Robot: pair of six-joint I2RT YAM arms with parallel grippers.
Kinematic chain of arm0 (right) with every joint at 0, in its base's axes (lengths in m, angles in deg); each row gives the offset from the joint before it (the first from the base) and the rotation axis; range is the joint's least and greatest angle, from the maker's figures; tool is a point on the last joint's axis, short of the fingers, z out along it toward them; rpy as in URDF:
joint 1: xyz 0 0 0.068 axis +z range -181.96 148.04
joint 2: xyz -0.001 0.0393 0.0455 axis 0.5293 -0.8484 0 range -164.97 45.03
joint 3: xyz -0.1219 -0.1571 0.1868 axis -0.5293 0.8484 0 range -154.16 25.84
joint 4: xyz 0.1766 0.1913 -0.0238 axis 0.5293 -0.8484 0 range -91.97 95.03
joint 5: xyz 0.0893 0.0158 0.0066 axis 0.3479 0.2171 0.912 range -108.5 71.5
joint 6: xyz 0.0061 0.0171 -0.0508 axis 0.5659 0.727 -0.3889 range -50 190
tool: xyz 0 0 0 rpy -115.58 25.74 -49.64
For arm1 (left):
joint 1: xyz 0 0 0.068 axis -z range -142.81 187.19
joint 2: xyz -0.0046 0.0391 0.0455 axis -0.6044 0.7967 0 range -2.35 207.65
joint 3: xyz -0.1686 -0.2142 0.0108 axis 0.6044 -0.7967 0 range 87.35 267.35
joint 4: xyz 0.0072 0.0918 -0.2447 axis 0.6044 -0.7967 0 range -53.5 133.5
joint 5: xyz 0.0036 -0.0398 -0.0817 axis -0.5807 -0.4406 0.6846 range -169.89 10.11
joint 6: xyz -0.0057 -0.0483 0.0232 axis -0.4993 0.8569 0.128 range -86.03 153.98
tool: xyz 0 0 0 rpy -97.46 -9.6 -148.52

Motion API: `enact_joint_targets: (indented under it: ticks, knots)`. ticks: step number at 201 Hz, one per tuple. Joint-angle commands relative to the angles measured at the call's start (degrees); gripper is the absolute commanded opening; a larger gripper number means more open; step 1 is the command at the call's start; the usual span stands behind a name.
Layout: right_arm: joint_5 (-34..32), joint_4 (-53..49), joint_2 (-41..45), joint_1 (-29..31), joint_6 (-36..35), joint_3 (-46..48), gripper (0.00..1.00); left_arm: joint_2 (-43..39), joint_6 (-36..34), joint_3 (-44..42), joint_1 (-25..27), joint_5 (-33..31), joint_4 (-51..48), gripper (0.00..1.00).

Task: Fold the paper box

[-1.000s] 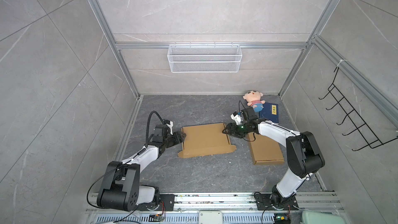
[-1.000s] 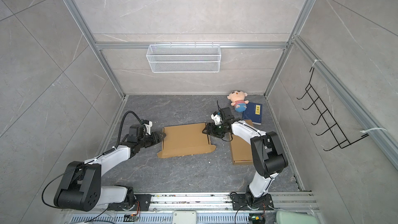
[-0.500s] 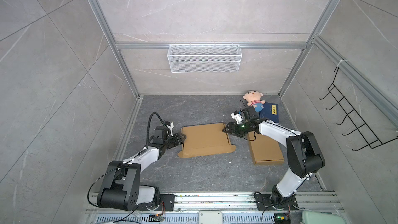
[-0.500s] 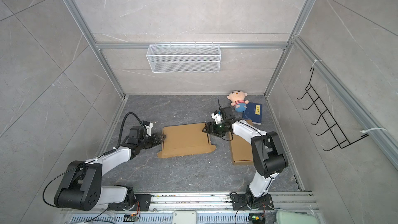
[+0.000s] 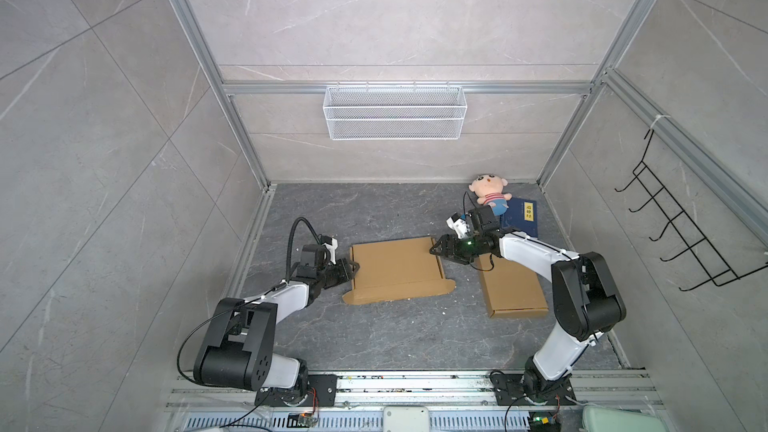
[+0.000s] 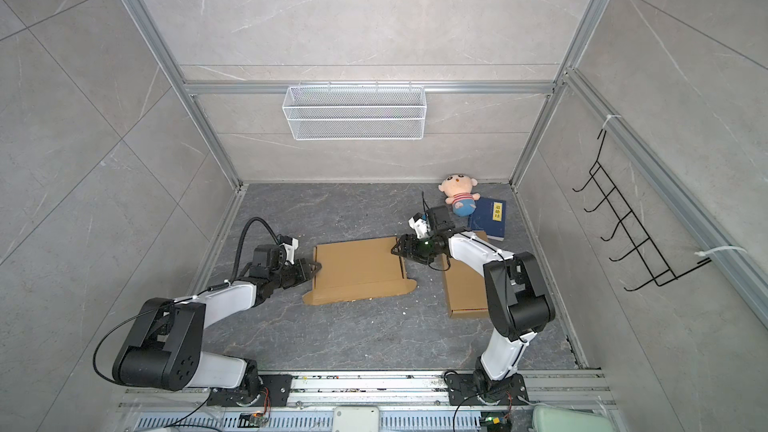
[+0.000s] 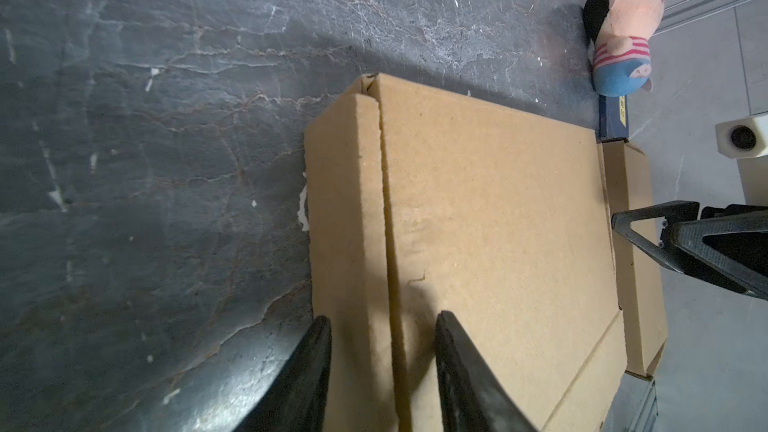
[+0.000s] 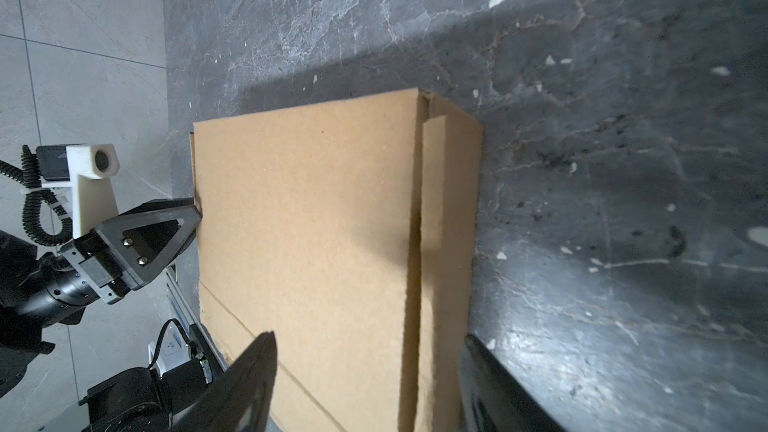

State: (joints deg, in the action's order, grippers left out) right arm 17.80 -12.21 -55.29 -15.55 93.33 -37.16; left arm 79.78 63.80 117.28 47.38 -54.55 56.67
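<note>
The paper box [image 5: 395,272] [image 6: 357,270] lies flat and brown in the middle of the floor, a loose flap along its near edge. My left gripper [image 5: 354,270] [image 6: 316,266] is at the box's left edge. In the left wrist view its fingers [image 7: 320,367] straddle the narrow side strip [image 7: 345,222] of the box, still apart, with a gap on the top-panel side. My right gripper [image 5: 436,249] [image 6: 395,249] sits at the box's far right corner. It stands wide open [image 8: 365,342] over the side strip [image 8: 449,222] there and holds nothing.
A second flat cardboard box [image 5: 513,288] lies under the right forearm. A plush doll [image 5: 490,191] and a blue book [image 5: 521,214] sit at the back right. A wire basket [image 5: 395,112] hangs on the back wall, a black hook rack [image 5: 685,234] on the right wall.
The left gripper's jaws have narrowed around the box's left edge. The right arm and the box have barely moved.
</note>
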Motion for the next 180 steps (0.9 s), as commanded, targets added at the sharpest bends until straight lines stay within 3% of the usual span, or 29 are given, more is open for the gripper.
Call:
enact_joint_targets:
  ticks: [1, 90, 180]
  knots:
    - [0.6, 0.2, -1.1, -0.2, 0.0, 0.1, 0.72, 1.8, 0.0, -0.8, -0.8, 2.3, 2.0, 0.38]
    - [1.7, -1.4, -2.0, -1.5, -1.2, -1.0, 0.76, 6.2, 1.2, 1.1, -3.4, 5.2, -3.6, 0.25]
    - [5.3, 1.6, -0.9, -3.0, 1.0, 2.6, 0.92, 6.4, 0.8, 2.5, -4.9, 3.9, -9.5, 0.22]
